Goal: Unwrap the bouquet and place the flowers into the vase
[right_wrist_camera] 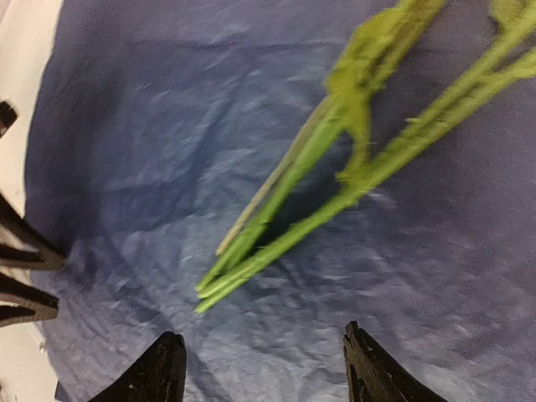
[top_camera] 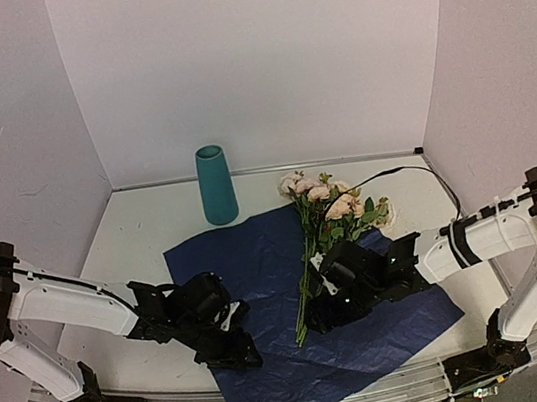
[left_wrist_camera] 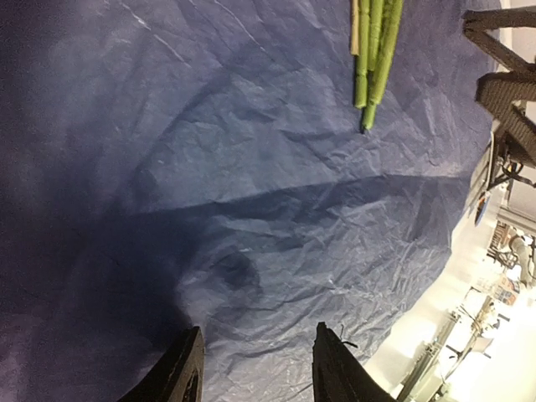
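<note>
Working over the bouquet's blue paper, already spread flat across the desk, and finding the flowers lying loose on it, blooms toward the back wall and stem ends pointing at the arm bases; noting the vase standing upright at the sheet's far edge, well apart from the stems. Hovering the right pincer low, just short of the stem ends, spread wide and gripping nothing; hovering the left pincer over bare paper, likewise spread and empty. Judging the hazards from here: pinching crinkled paper along with the stems by closing too low, then dragging the sheet against the vase; catching only some of the fanned-out stems and leaving the rest behind; toppling the slim vase while feeding tall, top-heavy blooms into its narrow mouth
</note>
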You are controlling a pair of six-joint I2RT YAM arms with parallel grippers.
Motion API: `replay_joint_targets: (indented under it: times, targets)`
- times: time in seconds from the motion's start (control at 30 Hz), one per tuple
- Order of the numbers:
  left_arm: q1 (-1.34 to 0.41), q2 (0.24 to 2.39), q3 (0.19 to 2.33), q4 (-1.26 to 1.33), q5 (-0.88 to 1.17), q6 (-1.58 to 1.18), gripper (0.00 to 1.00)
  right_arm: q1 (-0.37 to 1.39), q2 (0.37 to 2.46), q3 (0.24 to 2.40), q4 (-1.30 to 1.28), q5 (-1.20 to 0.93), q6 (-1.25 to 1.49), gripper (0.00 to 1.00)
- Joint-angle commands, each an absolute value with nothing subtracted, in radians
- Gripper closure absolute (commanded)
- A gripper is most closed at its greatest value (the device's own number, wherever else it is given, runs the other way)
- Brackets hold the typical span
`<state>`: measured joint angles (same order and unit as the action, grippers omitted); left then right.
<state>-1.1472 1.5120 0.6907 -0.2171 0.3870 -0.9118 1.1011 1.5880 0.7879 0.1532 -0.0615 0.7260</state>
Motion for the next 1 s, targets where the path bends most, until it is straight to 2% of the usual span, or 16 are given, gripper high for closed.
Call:
replay_joint_targets:
  times: [0.0,0.13,0.33,0.37,0.47,0.5,0.6,0.7,0.97]
  targets:
    - [-1.15,1.509,0.736,-0.25,0.333,-0.912,0.54,1.102,1.514,0.811,0.021,0.146,0.825,0.37]
    - [-1.149,1.462,0.805,-0.336,0.235,-0.862,0.49,1.08,1.445,0.817,-0.071,0.279,0.896,0.42]
    - [-1.148,1.409,1.001,-0.463,-0.058,-0.761,0.37,0.974,1.363,0.83,-0.121,0.341,0.918,0.43]
    - [-1.148,1.401,1.016,-0.466,-0.106,-0.756,0.32,0.954,1.352,0.834,-0.122,0.339,0.911,0.43]
    - [-1.147,1.373,1.031,-0.471,-0.233,-0.76,0.05,0.91,1.326,0.852,-0.124,0.342,0.877,0.43]
    - [-1.147,1.364,1.03,-0.47,-0.273,-0.767,0.01,0.898,1.32,0.86,-0.125,0.347,0.866,0.43]
    - [-1.136,1.356,1.036,-0.466,-0.383,-0.782,0.0,0.87,1.312,0.876,-0.129,0.363,0.849,0.43]
    - [-1.105,1.412,1.094,-0.443,-0.386,-0.722,0.02,0.85,1.317,0.886,-0.131,0.38,0.851,0.43]
    - [-1.062,1.69,1.339,-0.439,-0.286,-0.606,0.19,0.846,1.333,0.903,-0.148,0.439,0.854,0.44]
